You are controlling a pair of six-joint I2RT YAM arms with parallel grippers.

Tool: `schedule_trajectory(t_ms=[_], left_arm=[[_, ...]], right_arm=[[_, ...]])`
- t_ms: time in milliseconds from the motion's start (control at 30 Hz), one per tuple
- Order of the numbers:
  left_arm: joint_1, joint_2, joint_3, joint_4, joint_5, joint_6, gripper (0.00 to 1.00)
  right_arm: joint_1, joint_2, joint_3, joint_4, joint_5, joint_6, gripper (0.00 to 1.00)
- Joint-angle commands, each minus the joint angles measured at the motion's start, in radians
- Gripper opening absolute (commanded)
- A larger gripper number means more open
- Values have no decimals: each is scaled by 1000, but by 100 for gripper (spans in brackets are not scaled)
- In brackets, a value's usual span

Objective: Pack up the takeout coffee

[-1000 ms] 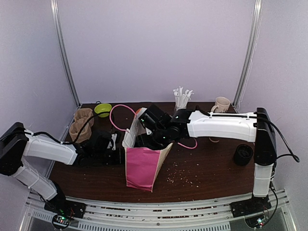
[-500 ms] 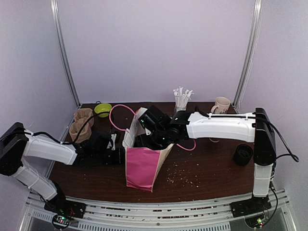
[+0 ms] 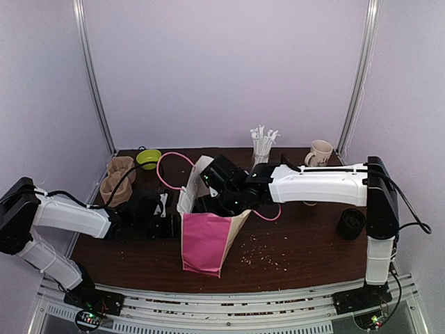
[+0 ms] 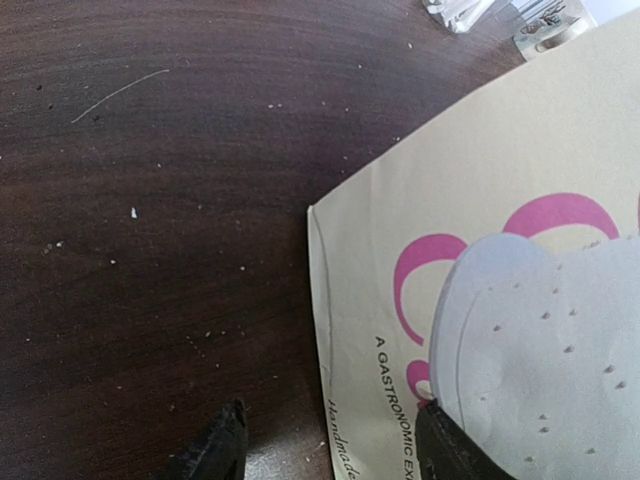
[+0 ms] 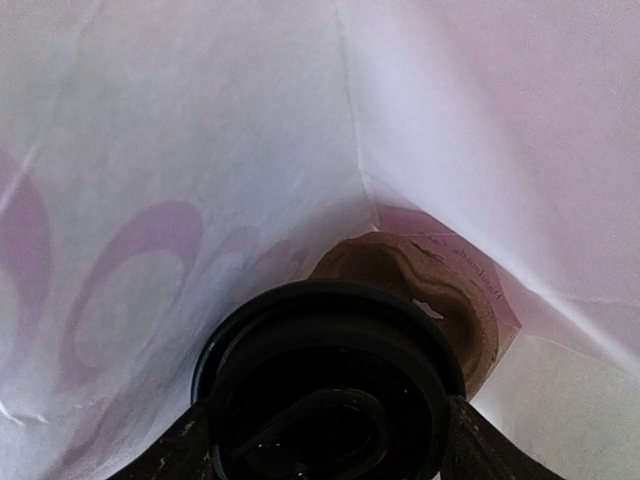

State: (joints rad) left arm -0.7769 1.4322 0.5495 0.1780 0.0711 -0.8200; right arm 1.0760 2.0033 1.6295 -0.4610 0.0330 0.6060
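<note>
The takeout coffee (image 5: pixel 325 385) is inside the paper bag (image 3: pixel 205 243), low in its mouth. There is one cup, and only its top shows: a round, glossy black plastic lid with a raised rim and a curved moulded recess. The kraft body below is hidden. The right gripper (image 5: pixel 328 450) flanks that lid, with dark fingers (image 5: pixel 185 452) at 8 and 4 o'clock hard against the rim. This close view suggests they are clamped on the cup, though the contact itself is in shadow. Just past the lid at 1 o'clock, on the bag's floor, lies one brown moulded-pulp carrier (image 5: pixel 445 290), lumpy and matte. The bag's inner walls are smooth white paper with pink print showing through.

The left gripper (image 4: pixel 330 455) is low beside the bag at its 9 o'clock, its two fingers apart. The bag's creased cream edge runs between them.

The bag has a pink front, cream sides and a pink cord loop (image 3: pixel 167 167), and it stands upright mid-table (image 3: pixel 292 243) on dark, crumb-specked wood. Around it, counted from the bag:
- a stack of pulp trays (image 3: pixel 118 182) at 10 o'clock
- one green bowl (image 3: pixel 148 158) at 11 o'clock
- one clear holder of white sticks (image 3: pixel 263 142) at 1 o'clock
- one cream mug (image 3: pixel 320 151) at 2 o'clock
- one squat black lid stack (image 3: pixel 351 224) at 3 o'clock
</note>
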Motion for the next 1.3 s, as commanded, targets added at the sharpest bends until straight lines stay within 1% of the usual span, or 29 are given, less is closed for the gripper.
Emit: schedule_trajectory(t_ms=[0,433,567,633,733,800,833,967,1067,1267], left_arm=[[-10,-13,5,90,45,19,61],[-11,-15,-5,97,43,22,61],[-11,-20,-3,94,41,24,61],[-11,-26,-4,91,40,25,61],[-10,-33,-5,85,35,27,61],[-10,-36,-5,80,32,27,61],[-11,-38,-6,78,30,27,61],[-11,-43,-8,75,26,28,61],[-11,-50,-9,70,24,32,61],[-10,-61,-7,60,18,42,62]], right_arm=[[13,167,-101,-122,-66,-3,47],[12,197,-119,-109,-86,2,47],[13,179,-105,-119,-82,0,50],[12,162,-90,-135,-71,0,53],[12,136,-58,-167,-47,-3,61],[13,119,-32,-186,-32,-3,68],[11,112,-19,-194,-24,-4,74],[11,84,26,-215,4,5,84],[10,63,53,-221,19,12,90],[11,23,96,-231,34,19,98]])
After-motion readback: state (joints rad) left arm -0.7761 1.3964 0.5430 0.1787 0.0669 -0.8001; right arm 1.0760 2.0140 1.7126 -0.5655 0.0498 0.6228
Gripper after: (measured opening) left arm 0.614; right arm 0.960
